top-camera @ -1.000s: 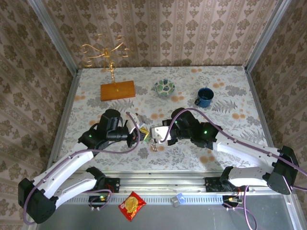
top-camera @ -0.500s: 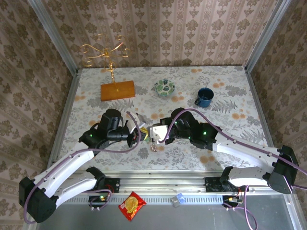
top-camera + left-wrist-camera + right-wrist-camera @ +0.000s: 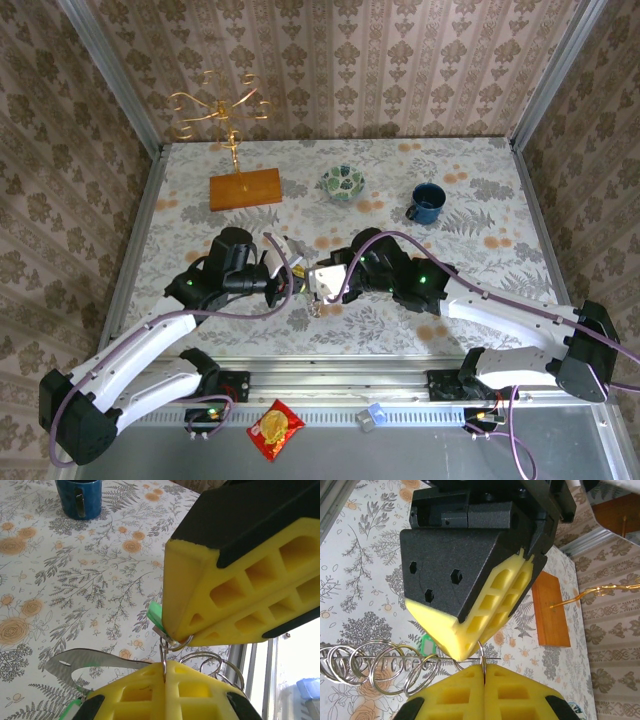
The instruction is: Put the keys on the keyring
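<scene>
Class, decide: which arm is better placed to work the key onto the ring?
Right, likely: the right gripper, shut, pinches the wire ring beside the green key; the left gripper, shut, clamps that ring.

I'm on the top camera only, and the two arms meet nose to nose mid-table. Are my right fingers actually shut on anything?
Observer: Yes. From the right wrist, the right fingers are shut on a wire ring that enters their seam.
Operator: And the left?
Observer: The left fingers are shut too, with a thin wire clamped in their seam.
Operator: Any key near the meeting point?
Observer: From the left wrist, a green key head sits right beside the tip of the right fingers.
</scene>
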You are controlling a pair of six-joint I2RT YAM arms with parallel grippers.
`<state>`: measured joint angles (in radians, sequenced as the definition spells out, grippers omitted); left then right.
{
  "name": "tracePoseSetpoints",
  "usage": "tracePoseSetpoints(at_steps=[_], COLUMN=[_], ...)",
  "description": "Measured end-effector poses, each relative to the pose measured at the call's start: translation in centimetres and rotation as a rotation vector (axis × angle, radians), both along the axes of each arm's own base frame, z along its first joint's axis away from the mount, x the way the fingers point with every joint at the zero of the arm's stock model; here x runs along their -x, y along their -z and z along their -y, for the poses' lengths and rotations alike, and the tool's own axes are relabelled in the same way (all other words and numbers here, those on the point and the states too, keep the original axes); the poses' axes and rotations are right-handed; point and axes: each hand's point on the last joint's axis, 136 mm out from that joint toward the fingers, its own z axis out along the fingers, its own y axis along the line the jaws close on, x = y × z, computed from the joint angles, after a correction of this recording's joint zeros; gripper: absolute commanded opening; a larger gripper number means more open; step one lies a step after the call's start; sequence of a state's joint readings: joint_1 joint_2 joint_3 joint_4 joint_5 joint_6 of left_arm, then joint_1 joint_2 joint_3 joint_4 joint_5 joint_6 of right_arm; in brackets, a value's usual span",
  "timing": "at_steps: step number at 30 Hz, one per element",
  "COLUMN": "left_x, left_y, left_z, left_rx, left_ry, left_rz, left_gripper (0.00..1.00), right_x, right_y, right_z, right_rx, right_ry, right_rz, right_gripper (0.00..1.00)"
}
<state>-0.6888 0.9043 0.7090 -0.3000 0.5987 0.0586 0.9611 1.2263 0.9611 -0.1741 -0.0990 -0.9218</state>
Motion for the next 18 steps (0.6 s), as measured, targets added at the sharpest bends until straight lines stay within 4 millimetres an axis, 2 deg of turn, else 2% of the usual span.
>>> tracePoseSetpoints(at_steps=[18], left_x=[0.05], left_y=[0.09], left_z=[-0.04], left_rx=[-0.003], left_ry=[0.0], left_rz=[-0.004], left_gripper=[0.0], right_x=[0.22], right_y=[0.04], right_z=[-0.34], right_rx=[0.024], right_ry=[-0.021], right_rz=[0.046], right_gripper=[0.0])
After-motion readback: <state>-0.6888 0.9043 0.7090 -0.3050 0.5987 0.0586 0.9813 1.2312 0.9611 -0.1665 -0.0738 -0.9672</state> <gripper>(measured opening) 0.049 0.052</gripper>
